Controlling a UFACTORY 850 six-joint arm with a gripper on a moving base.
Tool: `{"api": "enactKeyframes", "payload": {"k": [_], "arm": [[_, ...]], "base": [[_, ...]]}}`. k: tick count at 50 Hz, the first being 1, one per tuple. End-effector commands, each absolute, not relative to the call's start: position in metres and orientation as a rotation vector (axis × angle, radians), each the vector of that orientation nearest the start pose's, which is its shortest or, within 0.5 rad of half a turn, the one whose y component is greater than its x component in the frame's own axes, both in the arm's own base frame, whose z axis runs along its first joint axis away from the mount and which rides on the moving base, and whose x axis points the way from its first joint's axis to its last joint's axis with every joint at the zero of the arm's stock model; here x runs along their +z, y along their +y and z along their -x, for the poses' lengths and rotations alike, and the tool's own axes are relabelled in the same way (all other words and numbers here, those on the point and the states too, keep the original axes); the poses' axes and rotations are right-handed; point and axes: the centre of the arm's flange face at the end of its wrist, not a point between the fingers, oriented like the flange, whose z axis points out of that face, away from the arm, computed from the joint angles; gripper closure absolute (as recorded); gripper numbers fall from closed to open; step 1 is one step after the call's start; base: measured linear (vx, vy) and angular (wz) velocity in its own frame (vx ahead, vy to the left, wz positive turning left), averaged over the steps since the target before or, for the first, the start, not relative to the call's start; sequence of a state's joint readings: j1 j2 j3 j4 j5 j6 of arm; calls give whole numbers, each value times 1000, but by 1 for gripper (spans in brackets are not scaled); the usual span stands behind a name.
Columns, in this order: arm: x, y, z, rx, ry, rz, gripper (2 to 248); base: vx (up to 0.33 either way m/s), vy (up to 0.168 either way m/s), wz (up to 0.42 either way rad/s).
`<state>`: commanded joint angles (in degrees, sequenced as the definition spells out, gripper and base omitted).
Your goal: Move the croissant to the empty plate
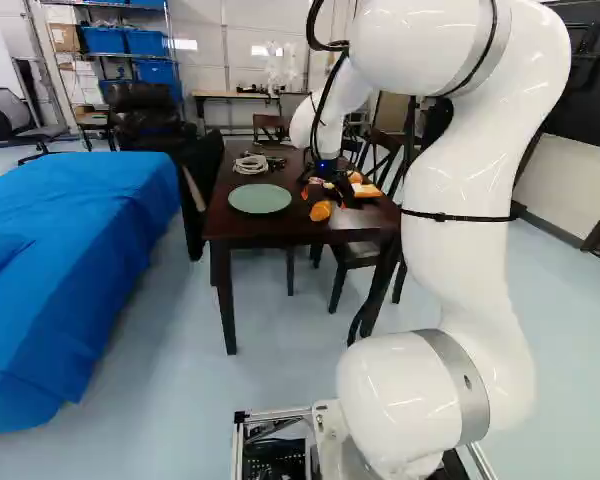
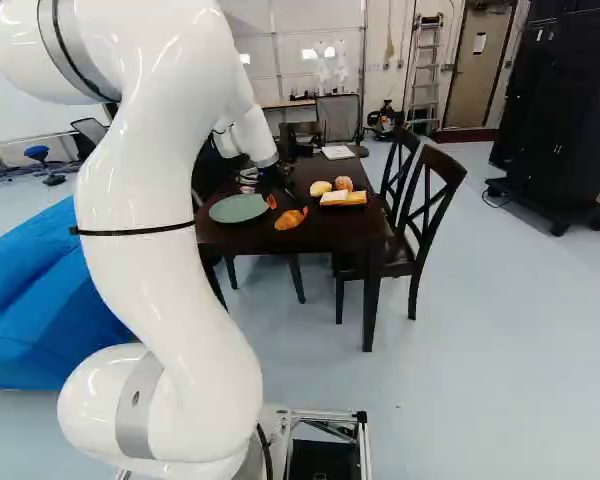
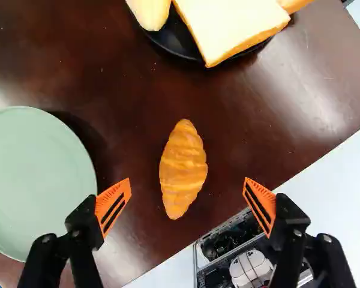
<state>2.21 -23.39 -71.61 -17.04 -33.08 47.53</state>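
Glossy dark table (image 2: 325, 228) on a pale floor (image 1: 180, 380); blue-covered bed (image 1: 90, 250) to one side, dark wooden chairs (image 2: 427, 215) to the other.

Item: croissant (image 3: 183, 169), one, golden brown, ridged, tapered at both ends. Location: bare tabletop, beside the green plate (image 3: 33, 180) but apart from it, near the table's front edge. Handling, as judged: light; crust either crisp and flaky or, if a model, firm and somewhat slick. Best hold: across the thick middle, square to its length, with modest pressure; the tips offer little and could let it swivel or break.

Item: green plate, round, shallow, nothing on it. Destination.

Item: black plate (image 3: 168, 43), bearing a bread slice (image 3: 237, 24) and a pale roll (image 3: 150, 11). Not required.

Item: claw (image 3: 187, 191), two black fingers, orange pads (image 3: 113, 207). Condition: spread wide, holding nothing; croissant ahead, lined up with the gap. One finger overlaps the green plate's rim in the wrist view; contact cannot be told. Risk on lowering: that finger catching the rim.
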Motion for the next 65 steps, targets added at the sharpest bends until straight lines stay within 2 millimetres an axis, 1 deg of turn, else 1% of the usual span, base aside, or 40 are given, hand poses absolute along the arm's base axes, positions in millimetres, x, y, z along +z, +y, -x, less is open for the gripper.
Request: {"api": "enactKeyframes", "payload": {"k": [9, 29, 65], "arm": [[461, 9, -599, -502, 879, 3045, 3], [435, 10, -609, -465, 874, 3056, 3], [435, 10, -609, -469, 873, 3054, 3]], "base": [[0, 0, 0], [0, 0, 0], [0, 0, 0]]}}
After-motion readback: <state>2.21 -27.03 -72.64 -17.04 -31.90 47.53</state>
